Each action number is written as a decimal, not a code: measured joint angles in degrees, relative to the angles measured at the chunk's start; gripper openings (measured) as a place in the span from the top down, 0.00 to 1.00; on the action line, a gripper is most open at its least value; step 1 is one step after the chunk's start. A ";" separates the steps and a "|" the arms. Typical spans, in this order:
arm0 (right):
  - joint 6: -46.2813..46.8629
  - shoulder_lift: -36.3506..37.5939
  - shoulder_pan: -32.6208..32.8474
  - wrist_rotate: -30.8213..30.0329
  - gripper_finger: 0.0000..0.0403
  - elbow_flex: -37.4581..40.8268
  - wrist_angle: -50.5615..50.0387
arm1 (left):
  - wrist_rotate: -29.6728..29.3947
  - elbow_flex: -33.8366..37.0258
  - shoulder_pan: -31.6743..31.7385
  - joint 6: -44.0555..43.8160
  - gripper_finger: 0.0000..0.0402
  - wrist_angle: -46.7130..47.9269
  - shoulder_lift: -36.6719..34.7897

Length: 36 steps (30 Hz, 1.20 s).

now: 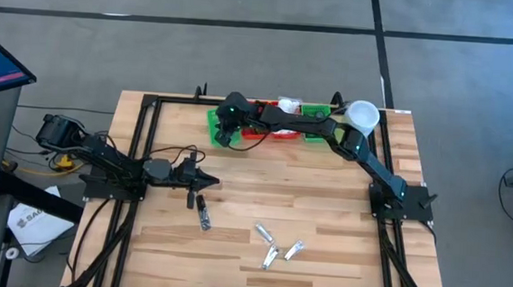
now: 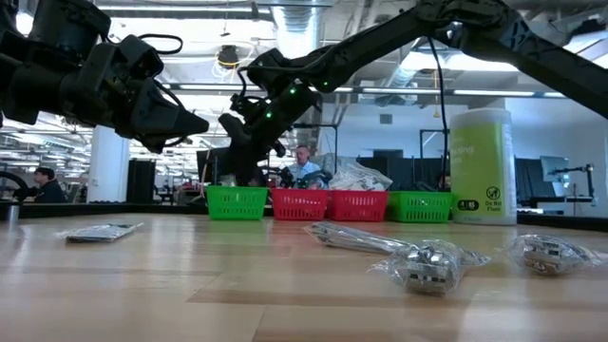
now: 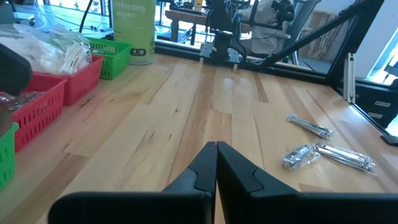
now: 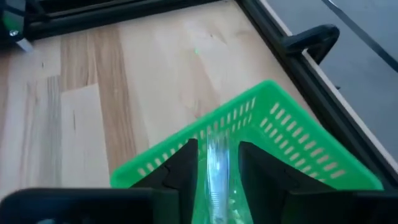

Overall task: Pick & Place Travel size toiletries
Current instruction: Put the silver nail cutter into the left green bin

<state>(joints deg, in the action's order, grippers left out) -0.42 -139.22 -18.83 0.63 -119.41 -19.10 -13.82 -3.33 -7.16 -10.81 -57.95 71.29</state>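
My right gripper (image 1: 223, 134) reaches across to the far left end of the tray row. It hangs over the left green tray (image 4: 273, 134) and is opening to let go of a small silver tube in clear wrap (image 4: 217, 165). My left gripper (image 1: 207, 178) is shut and empty above the bare table left of centre; its closed fingers (image 3: 216, 157) point toward the right edge. A black narrow piece (image 1: 203, 212) lies flat near it. Three more silver tubes (image 1: 264, 233), (image 1: 271, 255), (image 1: 294, 249) lie flat near the front edge. White soft packets (image 1: 288, 103) are heaped in a red tray. My right gripper releases the wrapped silver tube (image 4: 217, 155) from between its two fingers, coming from above and pointing down. The tube runs along the fingers and is let go, its lower end above the green tray's inside.
Four small trays stand in a row along the far edge: green (image 1: 213, 118), red (image 1: 255, 133), red (image 1: 284, 135), green (image 1: 316, 134). A tall pale green cylinder with a white cap (image 1: 363, 115) stands at their right end. Black frame rails (image 1: 143, 145) border the table. People sit beyond the table (image 2: 302, 166).
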 joint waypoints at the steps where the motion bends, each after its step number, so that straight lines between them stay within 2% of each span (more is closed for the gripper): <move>1: 0.07 0.00 0.02 0.04 0.72 0.02 -0.03 | 0.00 0.00 0.00 0.00 1.00 0.00 0.01; 10: 0.26 1.44 0.77 3.03 0.68 0.09 -3.10 | -0.17 0.00 0.00 0.00 1.00 0.04 0.00; 22: -3.04 7.19 7.73 4.02 0.75 0.06 -16.66 | -0.07 0.42 0.00 -0.16 1.00 0.13 0.01; 25: -3.03 7.84 9.55 3.98 0.76 0.06 -20.79 | 1.73 0.42 -0.04 -0.52 1.00 0.11 0.01; 30: -2.24 8.80 12.55 3.88 0.79 0.50 -28.65 | 8.90 0.42 -0.24 -0.97 1.00 0.07 0.00; 36: 0.20 14.29 16.40 1.63 0.82 7.63 -30.07 | 9.02 -0.14 -2.37 -1.22 1.00 0.00 0.00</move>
<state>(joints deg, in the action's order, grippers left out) -0.22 -124.93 -2.43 2.26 -111.78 -49.16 -4.81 -3.47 -9.53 -12.03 -57.95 71.29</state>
